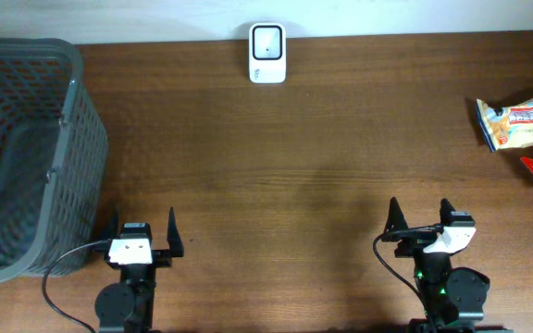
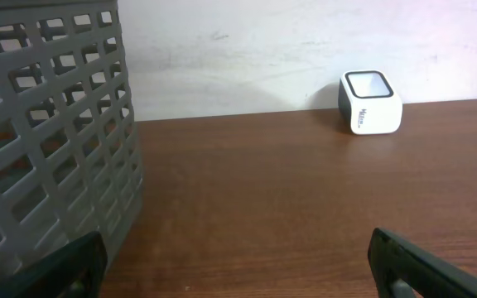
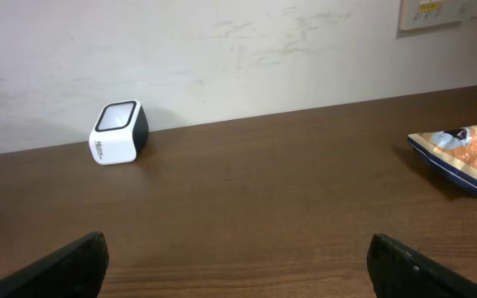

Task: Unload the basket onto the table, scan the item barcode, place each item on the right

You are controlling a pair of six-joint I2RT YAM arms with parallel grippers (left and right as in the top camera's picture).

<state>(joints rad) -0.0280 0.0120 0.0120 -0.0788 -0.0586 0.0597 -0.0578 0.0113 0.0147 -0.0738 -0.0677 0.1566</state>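
Overhead: scanner (image 1: pixel 267 53) sits at the surface's (image 1: pixel 276 166) far edge. The snack packet (image 1: pixel 521 123), which I judge is the item, lies well right of the scanner, its long axis pointing roughly toward it. My right hand (image 1: pixel 421 217) is nearer to it than my left hand (image 1: pixel 144 231). Both hands are spread wide and empty.

Left wrist: scanner visible, no packet.

Right wrist: packet lies flat, far right of the scanner.
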